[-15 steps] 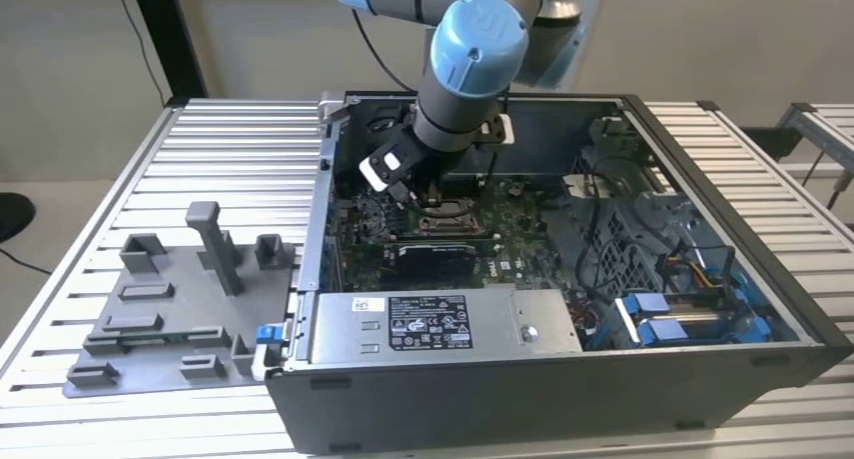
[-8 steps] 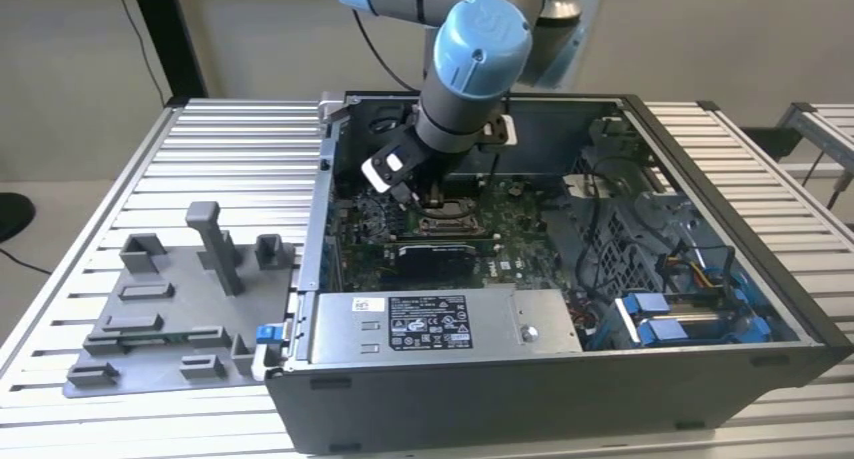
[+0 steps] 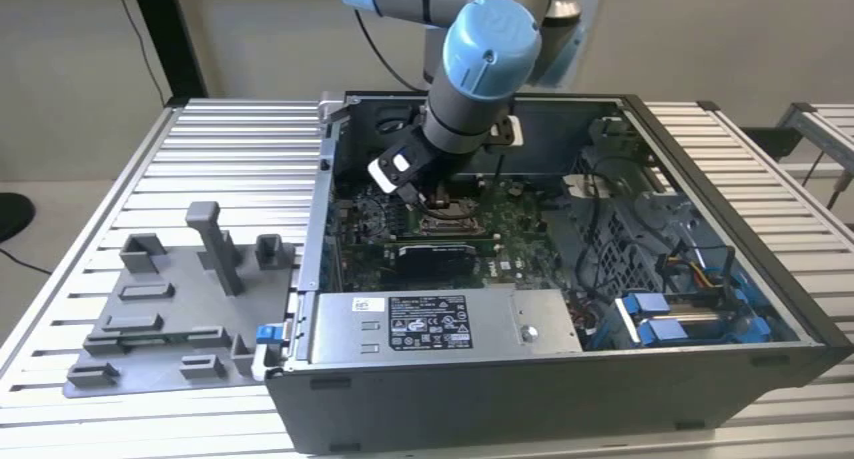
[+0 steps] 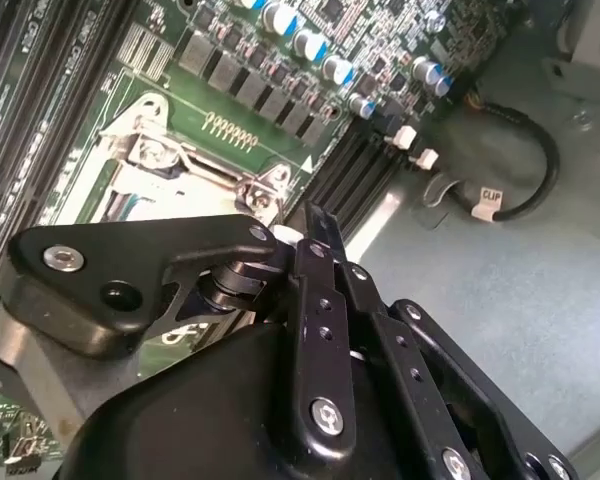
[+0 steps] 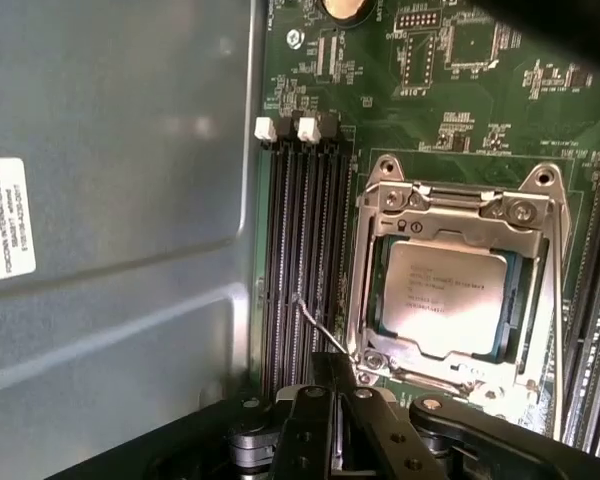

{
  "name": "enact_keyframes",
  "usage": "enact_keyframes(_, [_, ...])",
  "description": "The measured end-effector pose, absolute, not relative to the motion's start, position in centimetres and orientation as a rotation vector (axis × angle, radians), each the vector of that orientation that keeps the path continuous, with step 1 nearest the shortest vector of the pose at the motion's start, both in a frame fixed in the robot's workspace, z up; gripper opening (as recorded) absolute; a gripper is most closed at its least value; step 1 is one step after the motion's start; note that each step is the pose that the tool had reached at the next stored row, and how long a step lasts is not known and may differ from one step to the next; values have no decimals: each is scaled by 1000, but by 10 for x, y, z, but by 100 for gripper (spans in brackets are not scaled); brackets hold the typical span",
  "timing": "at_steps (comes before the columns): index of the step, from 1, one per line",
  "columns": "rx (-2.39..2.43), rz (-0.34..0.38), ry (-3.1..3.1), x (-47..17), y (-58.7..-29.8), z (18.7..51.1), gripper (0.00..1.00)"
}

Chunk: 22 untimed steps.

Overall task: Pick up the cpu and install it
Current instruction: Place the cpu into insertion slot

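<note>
My jaws are drawn together, low inside the open computer case (image 3: pixel 534 399) that stands on the slatted desk (image 3: pixel 227 159). My arm (image 3: pixel 487 59) reaches down into it from above. The cpu (image 5: pixel 445 300) is not in my jaws. It lies flat inside the socket frame (image 5: pixel 375 260) on the green motherboard (image 5: pixel 460 100), just beyond the tips of my jaws and apart from them, with its pale metal top facing up.

A thin wire lever (image 5: pixel 315 322) slants beside the frame and runs right up to my jaws' tips; I cannot tell whether they pinch it. The dark memory slots (image 5: pixel 300 250) lie alongside the socket, close to my jaws. Past those slots, farther from my jaws, is the case's grey metal wall with a white label. A grey fixture tray (image 3: pixel 160 319) rests on the desk outside the case, well apart from my jaws, at the exterior view's left.
</note>
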<state>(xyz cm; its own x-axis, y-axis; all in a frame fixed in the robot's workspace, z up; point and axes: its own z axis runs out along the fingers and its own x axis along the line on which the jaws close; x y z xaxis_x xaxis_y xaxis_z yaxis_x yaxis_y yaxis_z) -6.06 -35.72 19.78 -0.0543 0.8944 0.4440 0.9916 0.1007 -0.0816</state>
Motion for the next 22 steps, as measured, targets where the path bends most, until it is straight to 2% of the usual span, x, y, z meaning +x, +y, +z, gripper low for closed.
enact_keyframes(22, [-1846, -345, -2003, -52, -355, 192, 0])
